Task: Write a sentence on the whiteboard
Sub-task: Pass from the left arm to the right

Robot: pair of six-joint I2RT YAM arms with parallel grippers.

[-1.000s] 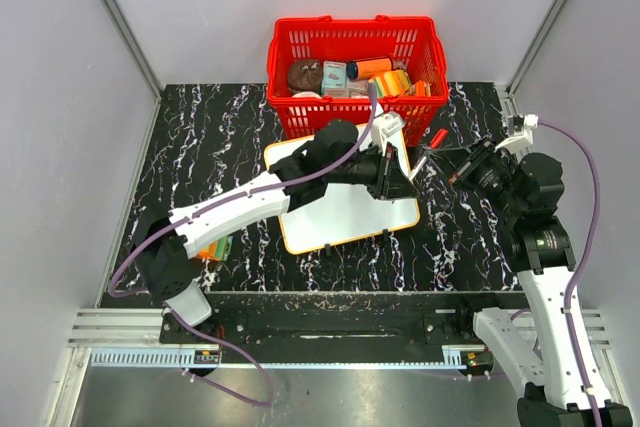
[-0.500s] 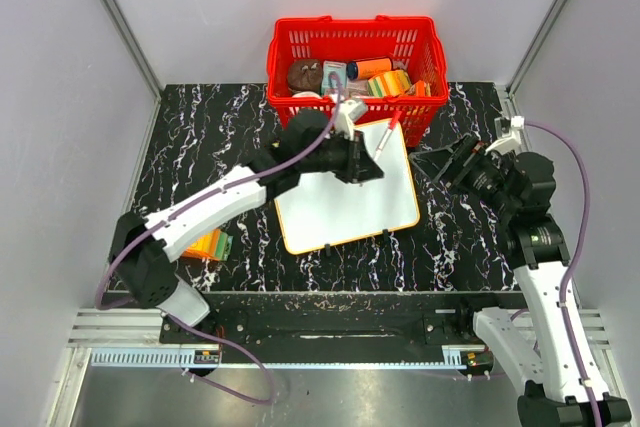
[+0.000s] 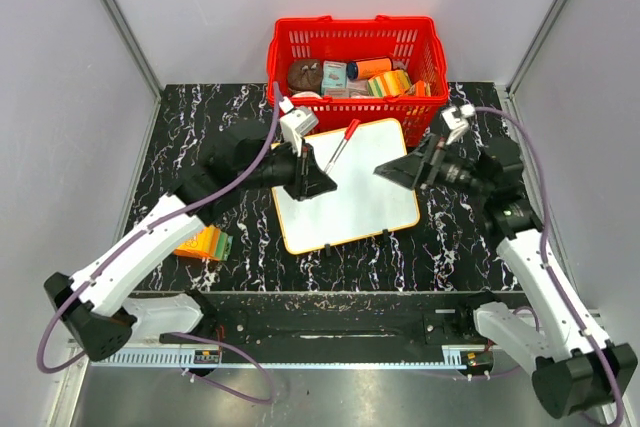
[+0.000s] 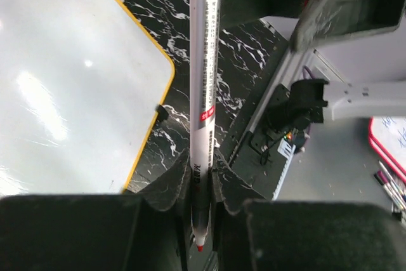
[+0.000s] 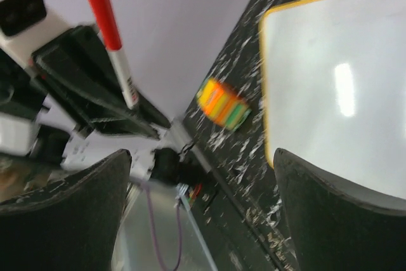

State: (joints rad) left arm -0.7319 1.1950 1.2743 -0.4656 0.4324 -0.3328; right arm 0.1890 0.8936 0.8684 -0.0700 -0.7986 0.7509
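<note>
The whiteboard (image 3: pixel 355 202) lies flat on the black marbled table, white with an orange-yellow rim, and no sentence shows on its face. My left gripper (image 3: pixel 318 181) hangs over the board's left edge, shut on a red-capped marker (image 3: pixel 340 145) that points up and to the right. In the left wrist view the marker (image 4: pixel 204 80) runs straight out between the jaws of that gripper (image 4: pixel 202 188), beside the whiteboard (image 4: pixel 63 80). My right gripper (image 3: pixel 398 169) hovers open over the board's right part with nothing in it. Its wrist view shows the gripper (image 5: pixel 203 207) wide apart, the marker (image 5: pixel 113 42) and the whiteboard (image 5: pixel 336 93).
A red basket (image 3: pixel 300 42) full of small goods stands right behind the board. An orange and green block (image 3: pixel 205 243) lies on the table left of the board, also seen as a block (image 5: pixel 223 103) from the right wrist. Grey walls close in both sides.
My right gripper has opened and swung left over the board. My left arm has pulled back from the board's right side to its left edge, carrying the marker.
</note>
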